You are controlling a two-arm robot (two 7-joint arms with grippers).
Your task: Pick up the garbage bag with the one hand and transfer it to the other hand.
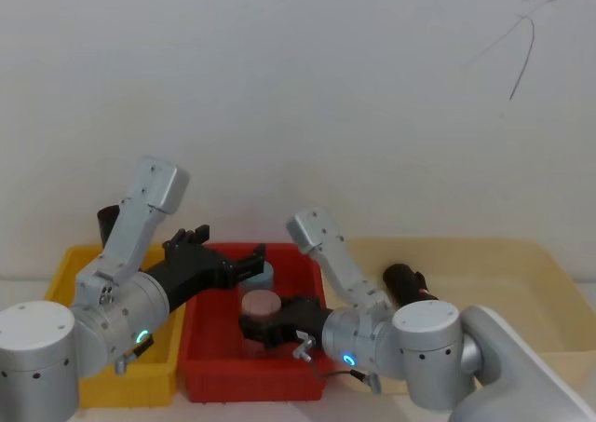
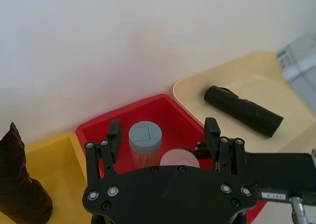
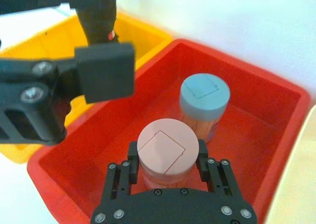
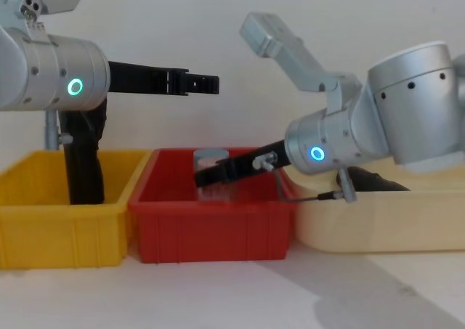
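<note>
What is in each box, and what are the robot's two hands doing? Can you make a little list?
yellow bin: tall rumpled black roll
red bin: grey-lidded jar, pink-lidded jar
cream tray: garbage bag, lying down
left gripper: open, above red bin, empty
right gripper: closed, low in red bin, fingers either side of pink-lidded jar

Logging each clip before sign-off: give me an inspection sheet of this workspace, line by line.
Surface: pale table with yellow bin, red bin, cream tray.
Job's things: garbage bag lying in the cream tray, untouched.
Clutter: grey-lidded jar and pink-lidded jar in the red bin; rumpled black roll upright in the yellow bin.
Grippers: left tool above the red bin, open; right tool closed on the pink-lidded jar.
Cables: grey cable below the right arm.
Surroundings: plain white wall.
</note>
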